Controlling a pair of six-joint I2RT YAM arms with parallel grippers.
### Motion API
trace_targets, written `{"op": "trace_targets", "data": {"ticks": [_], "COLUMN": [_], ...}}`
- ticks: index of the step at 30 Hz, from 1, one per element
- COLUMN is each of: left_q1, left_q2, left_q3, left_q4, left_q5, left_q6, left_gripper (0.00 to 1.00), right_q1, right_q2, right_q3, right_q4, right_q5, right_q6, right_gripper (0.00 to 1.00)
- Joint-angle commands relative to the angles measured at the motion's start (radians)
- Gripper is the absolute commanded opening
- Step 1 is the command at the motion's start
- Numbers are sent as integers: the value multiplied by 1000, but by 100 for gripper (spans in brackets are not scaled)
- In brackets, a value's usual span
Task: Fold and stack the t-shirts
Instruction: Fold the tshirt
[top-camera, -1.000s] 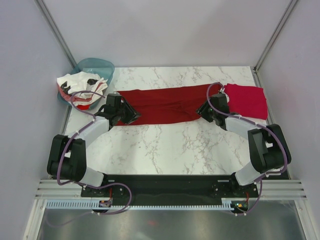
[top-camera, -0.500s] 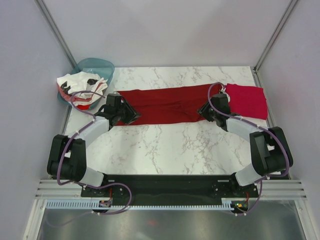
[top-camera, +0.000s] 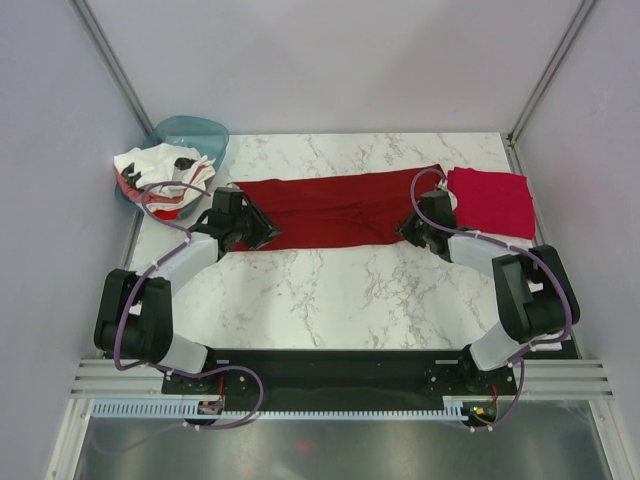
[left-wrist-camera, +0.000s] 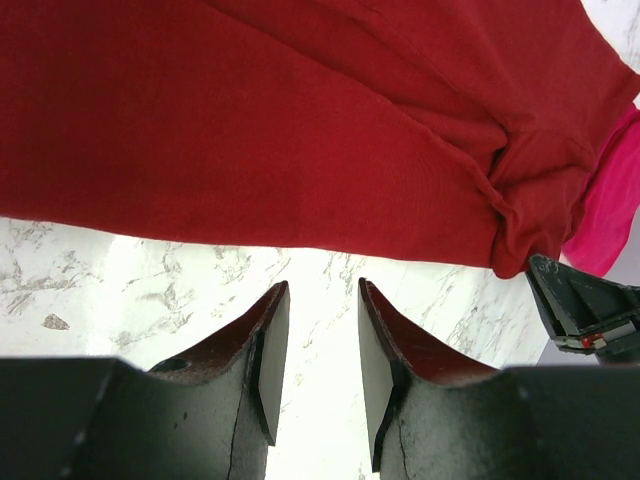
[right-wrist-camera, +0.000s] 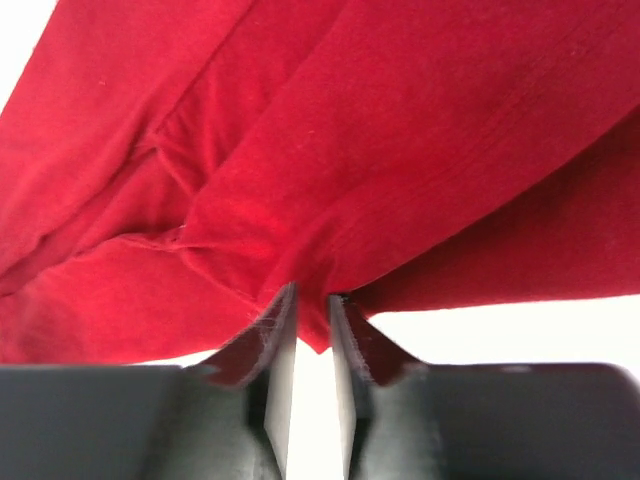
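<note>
At the right end of the maroon shirt (top-camera: 330, 205), the right tool (right-wrist-camera: 312, 300) had its jaws almost together, with the shirt's near hem tucked down between them. As far as I could see that was a pinch on the cloth, presumably so that end could be lifted for a fold. Over at the other end, the left tool (left-wrist-camera: 322, 295) stood partly open above the bare desk (top-camera: 340, 290), just short of the shirt's near edge and holding nothing. I took it to be lined up for the matching corner, so both ends would rise evenly. The shirt itself lay flat, stretched sideways across the far middle of the desk. Just beside its right end a pink shirt (top-camera: 492, 200) lay folded, likely the start of the stack. White shirts (top-camera: 155, 170) were heaped at the far left in a teal basin (top-camera: 195, 130), seemingly waiting their turn.
</note>
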Motion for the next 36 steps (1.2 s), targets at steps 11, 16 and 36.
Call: {"op": "trace_targets", "data": {"ticks": [11, 16, 36], "left_q1": [2, 2, 2], "left_q2": [-3, 2, 26], "left_q3": [40, 43, 53], "left_q4": [2, -1, 3], "left_q5": [14, 37, 51], "left_q6": [39, 38, 32], "left_gripper": [41, 41, 41], "right_q1": [3, 3, 23], "right_q2": [56, 151, 539], "right_q3": [160, 296, 829], "right_q4": [-35, -44, -53], "right_q5": [12, -22, -43], "right_q6": [-9, 15, -32], "right_gripper": [0, 0, 77]}}
